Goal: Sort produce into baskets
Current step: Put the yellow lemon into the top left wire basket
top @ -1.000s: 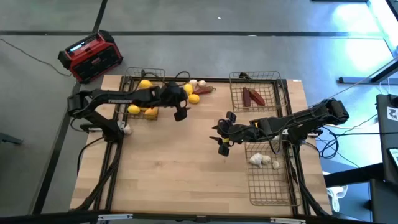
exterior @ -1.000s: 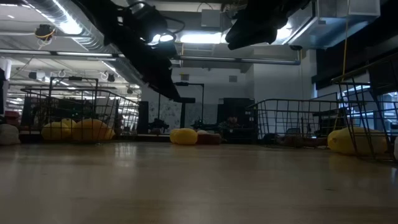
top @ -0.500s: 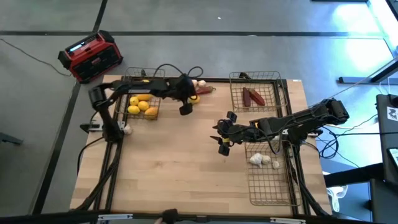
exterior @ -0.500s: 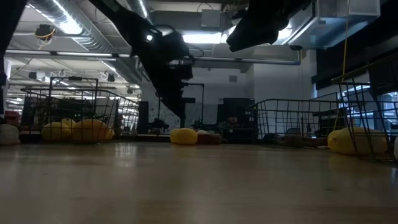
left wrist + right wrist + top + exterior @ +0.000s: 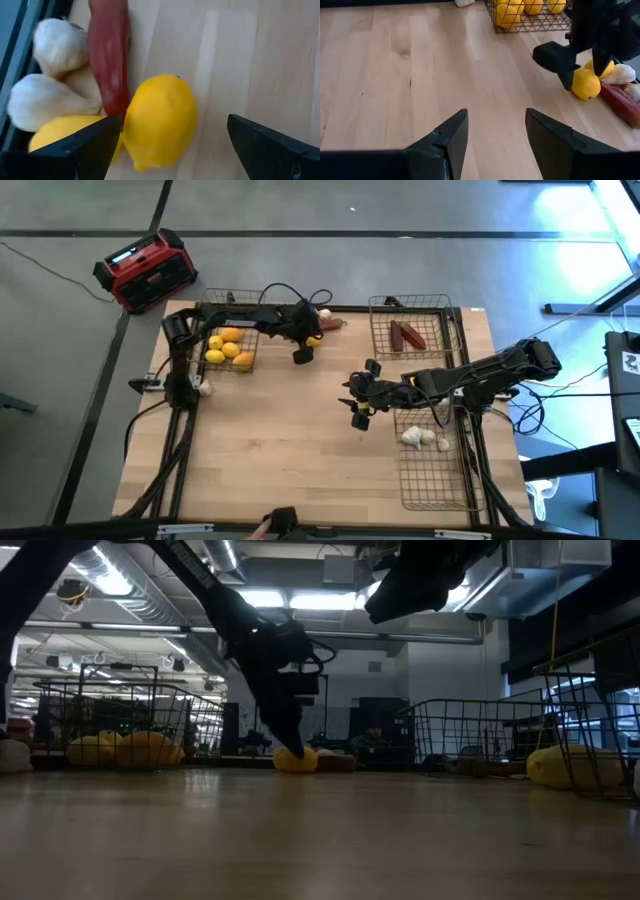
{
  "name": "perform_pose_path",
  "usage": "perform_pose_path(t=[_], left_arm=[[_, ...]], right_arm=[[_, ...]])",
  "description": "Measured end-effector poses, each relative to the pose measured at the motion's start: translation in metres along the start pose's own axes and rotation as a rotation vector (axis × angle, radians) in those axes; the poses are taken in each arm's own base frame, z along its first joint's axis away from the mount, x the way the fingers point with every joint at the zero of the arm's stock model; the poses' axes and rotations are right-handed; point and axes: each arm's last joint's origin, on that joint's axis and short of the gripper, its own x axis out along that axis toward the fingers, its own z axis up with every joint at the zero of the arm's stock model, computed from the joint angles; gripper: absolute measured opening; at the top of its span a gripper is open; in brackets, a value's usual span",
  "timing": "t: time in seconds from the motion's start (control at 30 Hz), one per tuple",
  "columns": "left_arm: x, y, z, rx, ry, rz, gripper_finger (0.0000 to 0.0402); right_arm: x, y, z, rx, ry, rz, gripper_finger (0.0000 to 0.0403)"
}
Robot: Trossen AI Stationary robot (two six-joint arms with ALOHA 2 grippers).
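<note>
On the wooden table (image 5: 280,460), the left basket (image 5: 215,315) holds yellow fruits while loose produce lies just beside it at the far edge. Over that pile the left gripper (image 5: 170,137) hangs wide open and empty, a lemon (image 5: 160,120) between its fingers, a dark red piece (image 5: 109,60) and garlic bulbs (image 5: 57,45) alongside. Half a second ago it was higher; it has since dropped onto the lemon. The right gripper (image 5: 360,408) waits mid-table, half open, empty.

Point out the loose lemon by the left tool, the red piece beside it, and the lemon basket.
lemon (image 5: 160,117): left wrist view, middle of its skin
red piece (image 5: 109,55): left wrist view, mid-length
lemon basket (image 5: 205,315): high view, far rim
</note>
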Motion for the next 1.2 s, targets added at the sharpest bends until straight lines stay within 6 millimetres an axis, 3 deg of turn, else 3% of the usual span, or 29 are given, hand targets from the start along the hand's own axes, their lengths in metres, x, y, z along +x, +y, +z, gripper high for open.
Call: perform_pose_path(t=[0.3,0.8,1.07,1.2], left_arm=[[0.023,-0.004,-0.008,-0.017,0.045,-0.021,0.0354],[0.024,-0.008,-0.005,-0.025,0.026,-0.015,0.0198],[0.018,-0.017,0.001,-0.012,0.010,-0.009,0.0200],[0.003,-0.019,0.008,-0.006,-0.015,0.018,0.0200]], right_arm=[[0.000,0.000,0.000,0.001,-0.002,-0.006,0.0193],[0.000,0.000,0.000,0.000,-0.001,-0.006,0.0193],[0.000,-0.001,-0.002,-0.007,0.014,-0.009,0.0193],[0.000,-0.001,-0.002,-0.007,0.015,-0.010,0.0193]])
